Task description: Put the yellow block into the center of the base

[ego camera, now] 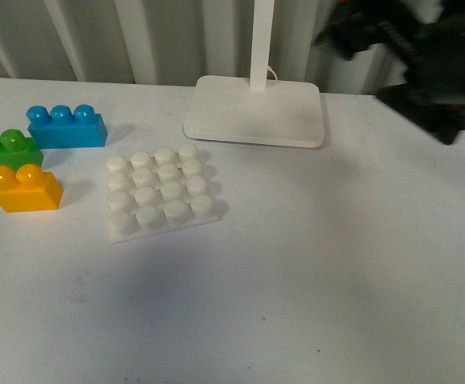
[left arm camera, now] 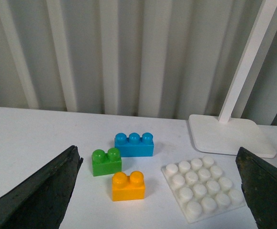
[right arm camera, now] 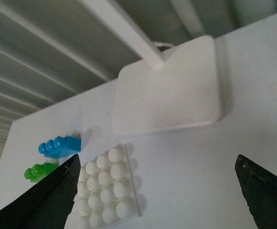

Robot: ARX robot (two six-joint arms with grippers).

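Tabletop [ego camera: 312,304] is white, bare at the near edge; yellow block [ego camera: 26,188] sits upright on it, studs up, to the left of the base [ego camera: 162,192] w/ a clear gap btwn them; base lies flat, slightly skewed, all 16 studs uncovered; green brick [ego camera: 8,148] is right behind the yellow block, can't tell if touching; blue brick [ego camera: 66,126] is just beyond the green one, 3 studs up; further back, right of centre, is the lamp foot [ego camera: 256,112] w/ its pole [ego camera: 262,40] rising out of frame; ribbed wall [ego camera: 136,40] behind; left hand [left arm camera: 156,155] is released, fingers [left arm camera: 38,195] spread wide, nothing btwn them, facing the bricks from the near side; right hand [right arm camera: 157,160] is likewise released & empty, above the tabletop on the right, near the lamp foot, well apart from the yellow block.
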